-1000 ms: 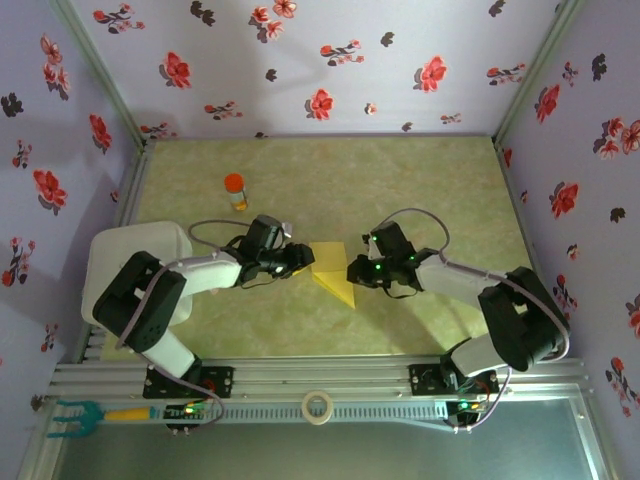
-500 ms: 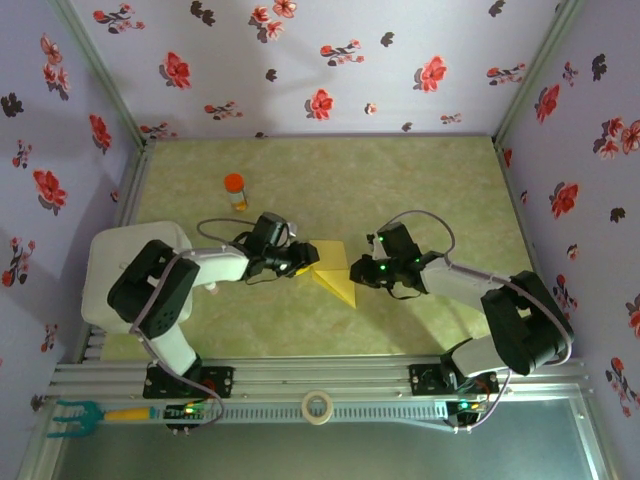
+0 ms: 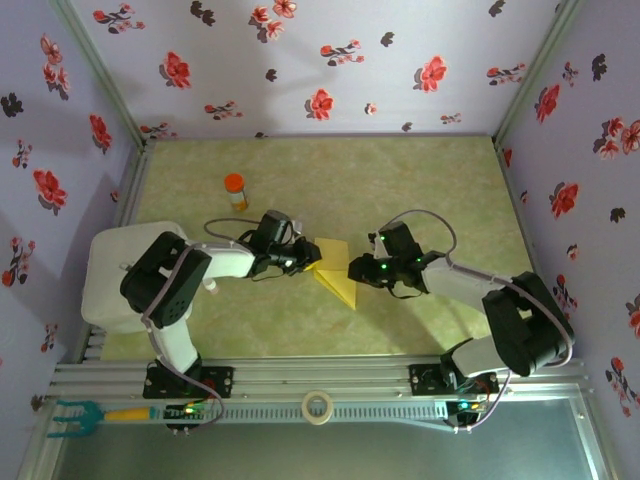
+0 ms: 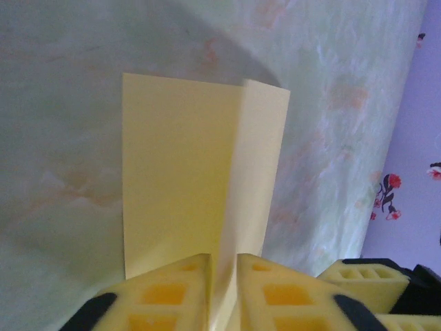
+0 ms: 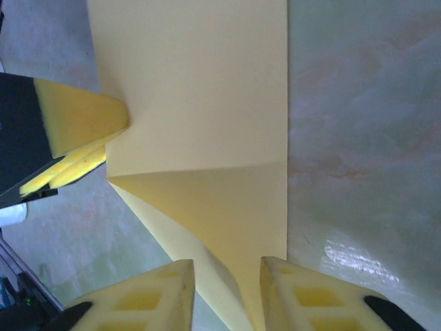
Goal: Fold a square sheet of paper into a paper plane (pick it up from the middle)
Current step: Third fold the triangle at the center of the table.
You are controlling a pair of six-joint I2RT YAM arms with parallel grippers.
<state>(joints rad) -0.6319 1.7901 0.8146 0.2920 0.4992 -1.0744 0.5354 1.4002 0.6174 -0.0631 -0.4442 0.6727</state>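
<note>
The square sheet of paper (image 3: 335,272) sits mid-table, right between the two arms, and it isn't a flat square. From above it reads as a tapered wedge with its point toward the near edge. The left wrist view shows one flap standing up along a sharp crease, and the right wrist view shows a diagonal fold running down to a tip. My guess is we're somewhere in the early-to-middle folds: a few creases are in, but it's nowhere near a narrow dart, so the nose still needs tightening and the wings still need folding. The left jaws are closing around the raised crease, foam pads (image 4: 158,293) not yet clamped on the paper. The right jaws stand a little apart with the pointed end sitting loose in the gap, not clamped as far as I can tell. The paper itself is thin, matte and plain yellow with crisp edges, and it looks like it holds a crease well. The pads are chunky yellow foam with little square cells. The table (image 3: 420,180) is a glossy pale green marble pattern, shiny enough to throw glare. A small orange-capped bottle (image 3: 234,190) stands well apart on the far left.
</note>
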